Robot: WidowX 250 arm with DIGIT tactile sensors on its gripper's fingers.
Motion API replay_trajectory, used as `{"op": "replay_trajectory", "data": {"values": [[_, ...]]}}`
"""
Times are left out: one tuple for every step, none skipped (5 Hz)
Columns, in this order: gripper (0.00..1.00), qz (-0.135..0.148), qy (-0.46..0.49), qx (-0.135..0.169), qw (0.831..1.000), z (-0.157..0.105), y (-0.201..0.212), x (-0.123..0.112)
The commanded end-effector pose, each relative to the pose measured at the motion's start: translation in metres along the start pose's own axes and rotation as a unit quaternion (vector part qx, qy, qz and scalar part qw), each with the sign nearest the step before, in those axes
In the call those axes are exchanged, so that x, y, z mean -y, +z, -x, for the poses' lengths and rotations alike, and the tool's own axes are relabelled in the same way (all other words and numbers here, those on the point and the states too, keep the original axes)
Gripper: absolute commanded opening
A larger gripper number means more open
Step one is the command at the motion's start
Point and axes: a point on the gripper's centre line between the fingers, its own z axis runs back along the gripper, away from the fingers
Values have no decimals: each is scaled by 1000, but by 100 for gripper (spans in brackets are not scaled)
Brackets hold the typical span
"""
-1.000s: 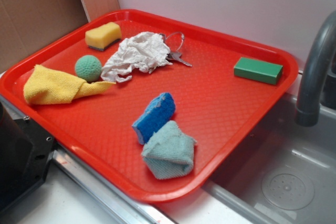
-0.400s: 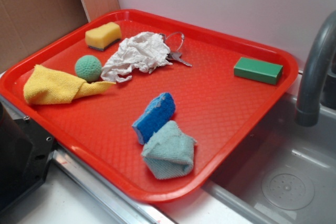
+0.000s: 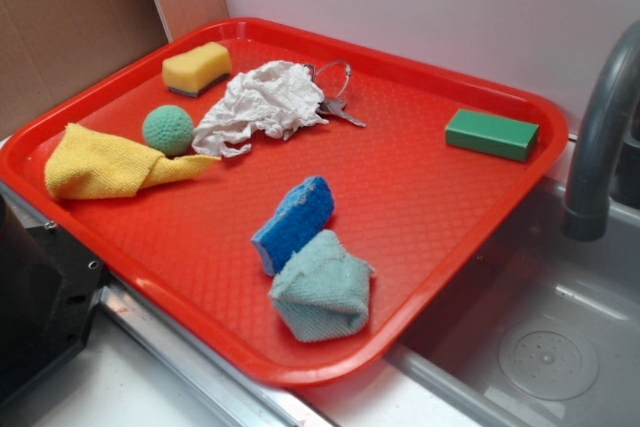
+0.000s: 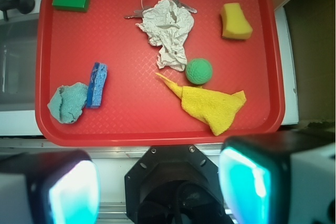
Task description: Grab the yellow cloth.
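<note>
change: none since a second ago | tool [image 4: 157, 184] spread wide, empty, high over the tray [image 4: 157, 132] | cloth [image 4: 212, 106] ahead, slightly right (untouched) | approach not begun

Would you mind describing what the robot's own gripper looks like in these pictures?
In the wrist view the gripper shows two blocky fingers with pale grey bodies and glossy turquoise pads on their inner faces. Between them sits a black, roughly octagonal mount with small screws around its edge, not part of the gripper. In the exterior view the gripper does not show. No cables or markings are visible.
</note>
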Motion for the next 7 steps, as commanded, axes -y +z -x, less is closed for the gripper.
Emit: {"op": "replay_trajectory", "data": {"values": [[100, 7, -65, 17, 998, -8, -49, -59], [100, -6, -88, 9, 996, -11, -82, -73], [100, -3, -104, -14, 994, -17, -108, -82], [100, -8, -121, -49, 991, -14, -153, -98], [100, -16, -139, -71, 988, -9, -184, -100], [0, -36, -129, -102, 986, 7, -218, -102], [0, -31, -129, -93, 987, 9, -211, -99]]}}
